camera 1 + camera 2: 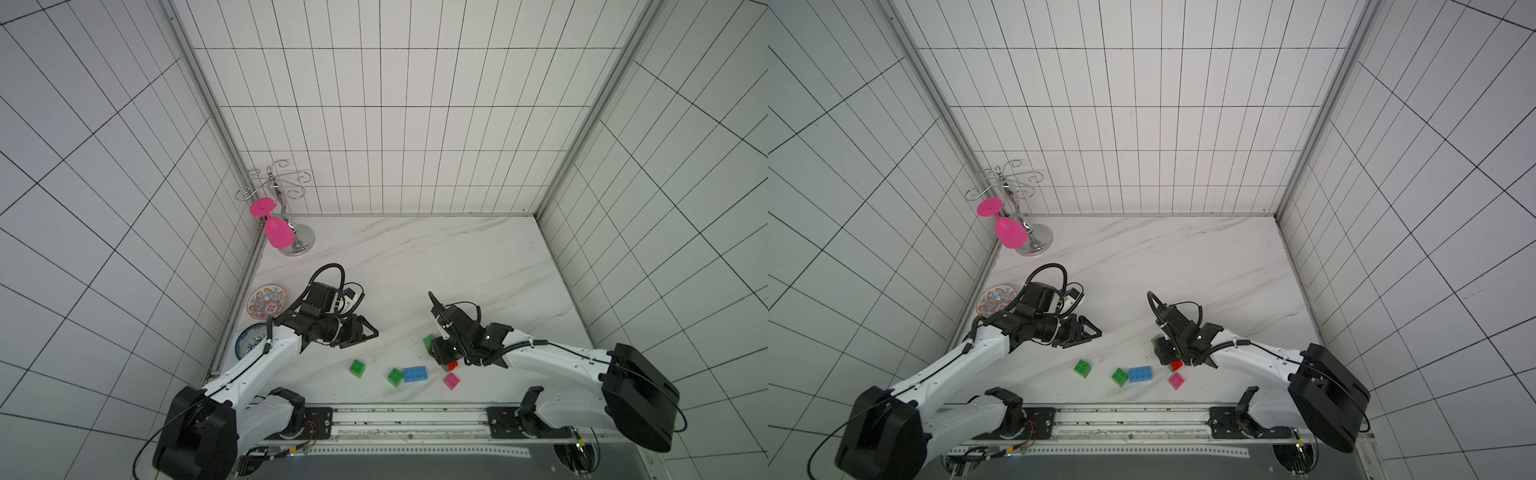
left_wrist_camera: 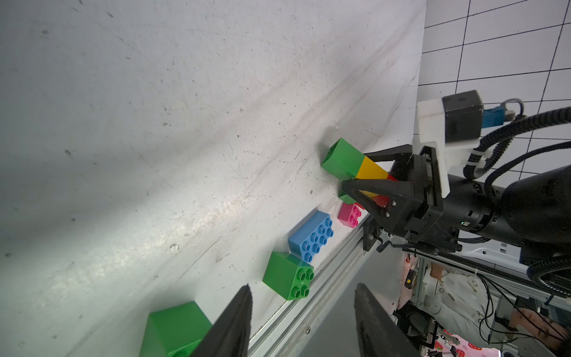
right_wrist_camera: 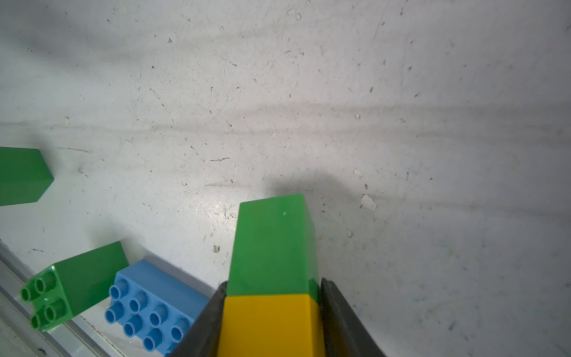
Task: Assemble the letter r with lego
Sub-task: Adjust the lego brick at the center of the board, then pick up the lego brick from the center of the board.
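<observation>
— What lies low in both top views?
— A row: lone cube [image 1: 357,368] left, second cube [image 1: 395,376] touching the long brick [image 1: 414,374], end cube [image 1: 451,380] right
— The stack [image 1: 429,341]?
— Just above the row's right end; the rack [image 1: 300,245] at the desk's [image 1: 415,270] upper-left corner

A white marble counter [image 1: 436,257] sits between white tiled walls [image 1: 374,104]. In its far left corner stands a chrome glass rack [image 1: 300,245], with a pink wine glass [image 1: 277,236] hanging upside down from it. Near the left wall lie a red-patterned plate [image 1: 268,300] and a blue-and-white plate [image 1: 248,340].
</observation>
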`<state>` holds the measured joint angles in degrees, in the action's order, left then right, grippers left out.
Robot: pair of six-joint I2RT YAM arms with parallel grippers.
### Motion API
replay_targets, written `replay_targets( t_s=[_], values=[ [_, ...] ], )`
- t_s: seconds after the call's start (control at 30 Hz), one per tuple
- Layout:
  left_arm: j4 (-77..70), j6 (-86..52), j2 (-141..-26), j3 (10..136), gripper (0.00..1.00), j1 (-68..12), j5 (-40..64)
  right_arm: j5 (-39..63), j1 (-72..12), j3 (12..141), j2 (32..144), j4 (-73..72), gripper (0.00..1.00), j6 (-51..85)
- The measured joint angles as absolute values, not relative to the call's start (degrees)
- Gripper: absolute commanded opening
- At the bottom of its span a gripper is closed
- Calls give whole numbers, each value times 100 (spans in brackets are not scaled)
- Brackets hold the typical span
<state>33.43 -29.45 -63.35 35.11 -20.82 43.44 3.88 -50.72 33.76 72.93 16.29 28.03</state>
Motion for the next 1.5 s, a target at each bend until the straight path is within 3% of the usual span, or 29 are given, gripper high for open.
replay_targets(
  t_s=[0.07,0.17,0.53,0.67,0.77,0.87,0.93,1.03,1.07,1.1,1.37,1.5],
  values=[
    [3345,-2932,-6359,3511,54,-2082,4348,423,-5061,3376,7293,1577,25,2801],
    [3343,-2908,-6368,3511,54,-2082,4357,572,-4991,3376,7293,1555,23,2799],
    [3323,-2888,-6451,3514,54,-2082,4357,2191,-3918,3288,7544,871,26,2808],
    [3332,-2886,-6488,3555,54,-2082,4353,3260,-3116,3356,8208,292,38,2908],
    [3374,-2851,-6525,3664,54,-2082,4335,4029,-2613,3767,8978,108,60,3037],
    [3461,-2773,-6567,3800,54,-2082,4276,4412,-2335,4377,9601,325,68,2961],
    [3546,-2709,-6571,3894,54,-2082,4198,4303,-2259,4873,9747,742,76,2803],
    [3671,-2620,-6567,4060,54,-2082,4060,3745,-2252,5647,9725,1546,80,2432],
    [3721,-2580,-6565,4123,55,-2082,3997,3450,-2252,5872,9660,1767,94,2327],
    [3747,-2539,-6563,4176,55,-2082,3940,3186,-2252,6010,9544,1940,99,2261],
    [4230,-1992,-6532,4781,62,-2082,3225,827,-2252,6241,7452,3035,99,1872],
    [4375,-1730,-6298,4991,66,-2082,2814,-174,-2158,6217,6624,3135,99,2493]
  ],
)
